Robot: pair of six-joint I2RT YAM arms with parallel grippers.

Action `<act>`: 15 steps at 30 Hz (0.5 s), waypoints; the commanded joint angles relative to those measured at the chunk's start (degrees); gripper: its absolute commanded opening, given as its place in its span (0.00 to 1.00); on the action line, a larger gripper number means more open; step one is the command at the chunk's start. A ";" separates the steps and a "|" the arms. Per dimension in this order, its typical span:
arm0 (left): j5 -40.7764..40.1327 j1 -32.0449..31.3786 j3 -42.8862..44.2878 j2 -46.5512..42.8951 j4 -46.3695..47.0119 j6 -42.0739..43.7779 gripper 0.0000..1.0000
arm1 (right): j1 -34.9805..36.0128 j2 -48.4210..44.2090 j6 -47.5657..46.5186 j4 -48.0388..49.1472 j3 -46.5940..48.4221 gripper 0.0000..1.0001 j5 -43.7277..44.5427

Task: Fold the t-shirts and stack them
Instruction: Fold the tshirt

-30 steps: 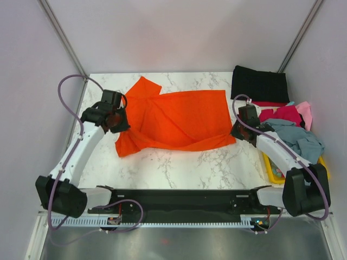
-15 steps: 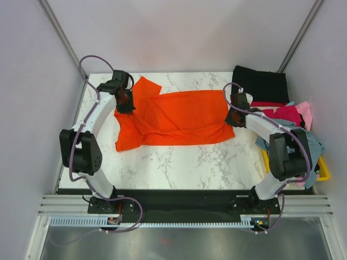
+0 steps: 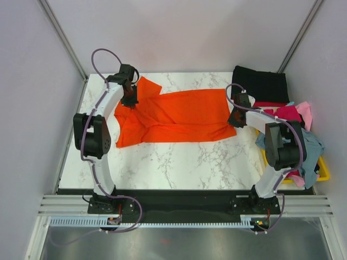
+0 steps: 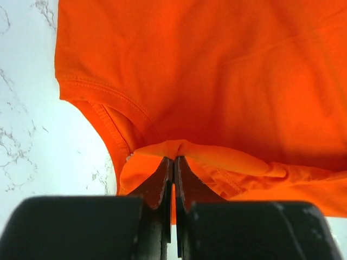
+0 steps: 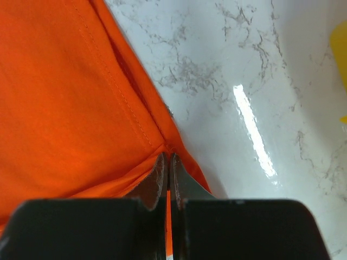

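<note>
The bright orange t-shirt (image 3: 179, 116) lies spread across the marble table (image 3: 179, 157), partly doubled over lengthways. My left gripper (image 3: 130, 101) is shut on a pinch of the shirt's cloth (image 4: 179, 149) at its far left end, next to the neckline. My right gripper (image 3: 235, 119) is shut on the shirt's hem corner (image 5: 165, 146) at its right end. A folded black t-shirt (image 3: 260, 84) lies at the far right corner. Pink, red (image 3: 287, 115) and grey-blue (image 3: 303, 142) shirts are heaped at the right.
The heap of shirts sits in a yellow plastic bin (image 3: 322, 172) at the table's right edge, close beside my right arm. Purple walls stand at both sides and the back. Bare marble lies between the orange shirt and the near edge.
Both grippers have carried the cloth they hold lower and away from me towards the far side. The shirt now lies narrower and straighter. Both arms are stretched further out.
</note>
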 commanded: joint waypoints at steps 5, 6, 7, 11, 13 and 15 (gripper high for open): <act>-4.83 0.79 14.51 9.43 -4.83 2.51 0.25 | -1.63 6.06 -2.91 0.92 11.18 0.41 -5.86; -5.62 0.79 18.02 10.84 -10.33 2.51 0.44 | -1.90 6.85 -3.35 0.31 12.52 0.57 -7.43; -7.97 0.88 24.75 13.89 -12.82 2.16 0.53 | -2.25 7.03 -3.44 -1.61 13.83 0.75 -7.62; -9.32 2.28 23.96 9.20 -14.78 -2.05 0.67 | -3.57 4.23 -4.05 -3.56 17.54 0.87 -6.75; -7.05 3.77 15.48 4.72 -11.47 -5.57 0.68 | -3.66 0.81 -4.58 -4.00 16.58 0.89 -4.56; -3.27 4.83 6.50 -5.20 -7.33 -10.31 0.68 | -4.01 -3.41 -4.32 -3.92 13.07 0.89 -4.20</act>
